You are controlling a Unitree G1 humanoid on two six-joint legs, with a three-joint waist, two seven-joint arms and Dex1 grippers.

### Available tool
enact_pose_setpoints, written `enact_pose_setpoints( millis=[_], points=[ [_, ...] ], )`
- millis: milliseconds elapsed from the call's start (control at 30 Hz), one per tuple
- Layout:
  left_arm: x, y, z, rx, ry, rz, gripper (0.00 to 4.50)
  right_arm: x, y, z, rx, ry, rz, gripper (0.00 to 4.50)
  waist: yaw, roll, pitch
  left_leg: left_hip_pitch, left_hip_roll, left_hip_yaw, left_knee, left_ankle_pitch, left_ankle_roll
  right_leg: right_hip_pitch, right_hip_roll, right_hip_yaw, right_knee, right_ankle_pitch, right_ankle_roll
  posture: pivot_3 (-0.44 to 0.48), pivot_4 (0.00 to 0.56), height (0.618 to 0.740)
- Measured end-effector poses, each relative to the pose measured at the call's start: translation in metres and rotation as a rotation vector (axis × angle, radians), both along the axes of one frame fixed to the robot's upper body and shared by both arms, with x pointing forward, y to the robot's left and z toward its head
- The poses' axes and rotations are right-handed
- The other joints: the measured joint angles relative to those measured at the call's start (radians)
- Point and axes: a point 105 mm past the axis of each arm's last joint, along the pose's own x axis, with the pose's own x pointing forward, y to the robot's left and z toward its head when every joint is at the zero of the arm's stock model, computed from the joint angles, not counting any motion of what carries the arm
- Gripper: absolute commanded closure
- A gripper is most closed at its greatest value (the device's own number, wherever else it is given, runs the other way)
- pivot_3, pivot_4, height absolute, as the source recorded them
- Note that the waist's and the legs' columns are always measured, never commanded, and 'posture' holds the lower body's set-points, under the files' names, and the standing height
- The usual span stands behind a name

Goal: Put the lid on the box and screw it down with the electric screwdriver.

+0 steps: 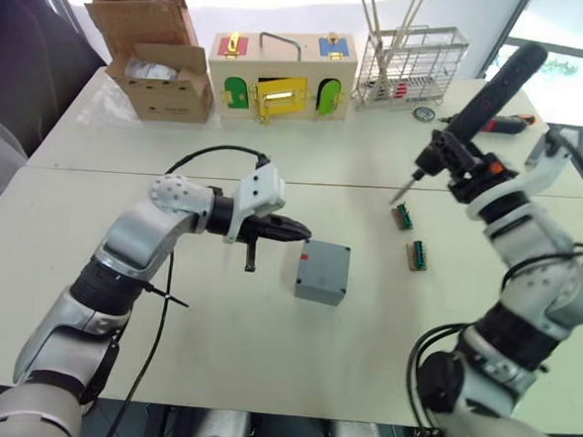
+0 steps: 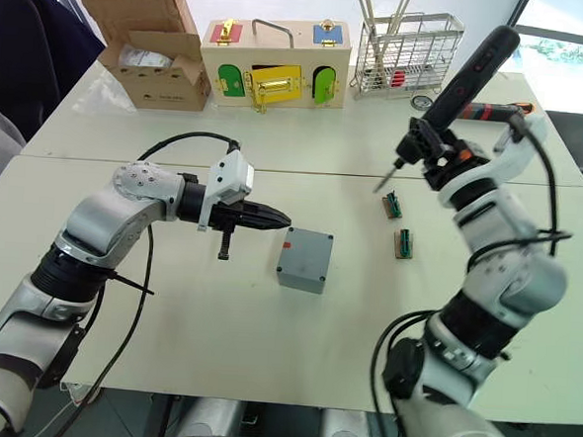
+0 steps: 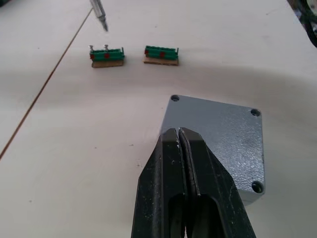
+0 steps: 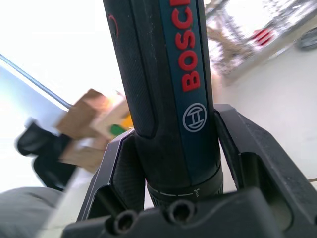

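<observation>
Spanning the whole scene is a white table, made of slabs that meet at thin seams, with bright windows behind it and a dark bag at the far left edge.

One grey box sits near the middle of the table with its lid already resting on top, a screw hole at each visible corner. One left gripper hovers just beside and slightly above the box, its two black fingers pressed together and holding nothing.

One right gripper is raised over the right part of the table, clamped around the electric screwdriver (a thick black cylinder marked with red lettering). The tool is tilted, its body leaning up and away while its metal bit points down toward the table.

Two small green connector blocks lie on the table to the right of the box, well apart from it; the bit tip hangs just above the farther one.

Along the far edge stand one open cardboard box, one wooden box with coloured doors and one wire rack holding thin rods. One slimmer red-and-black screwdriver lies on the table behind the raised tool.
</observation>
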Motion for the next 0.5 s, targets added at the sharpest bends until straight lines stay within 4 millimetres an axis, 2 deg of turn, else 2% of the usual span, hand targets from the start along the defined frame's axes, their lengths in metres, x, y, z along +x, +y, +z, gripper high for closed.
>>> enact_pose_setpoints(
  millis=[67,133,200,333,500],
  points=[
    [0.000,-0.001,-0.001,-0.001,0.004,-0.003,4.50,-0.012,0.009,0.017,-0.003,-0.095,-0.003,2.61,-0.002,0.000,0.000,0.001,0.001,0.000,0.000,0.000,0.000,0.000,0.000,0.000,0.000,0.000,0.000,0.000,0.150,0.731],
    [-0.001,-0.004,-0.002,-0.006,0.012,-0.006,4.50,-0.019,0.013,0.026,-0.006,-0.140,-0.014,2.61,-0.006,0.000,0.000,0.001,0.001,0.000,-0.001,0.000,0.000,0.000,0.001,0.000,0.001,0.000,0.000,0.000,0.150,0.731],
    [-0.002,-0.008,-0.002,-0.015,0.020,-0.014,4.50,-0.025,0.021,0.019,-0.064,-0.134,0.015,2.61,-0.008,0.000,-0.001,0.002,0.001,0.000,-0.002,0.000,0.000,0.001,0.002,0.000,0.001,0.000,0.000,0.000,0.150,0.731],
    [-0.005,-0.015,-0.010,0.014,0.030,-0.035,4.50,-0.029,0.035,-0.010,-0.146,-0.048,0.121,2.61,-0.013,0.000,-0.001,0.003,0.001,0.000,-0.002,0.000,0.000,0.001,0.002,0.000,0.001,0.000,0.000,0.000,0.150,0.731],
    [-0.006,-0.019,-0.025,0.035,0.038,-0.024,4.50,-0.042,0.053,-0.020,-0.225,-0.052,0.226,2.61,-0.013,0.000,-0.001,0.003,0.002,0.001,-0.002,0.000,0.000,0.001,0.002,0.000,0.000,0.000,0.000,0.000,0.150,0.731]
  ],
)
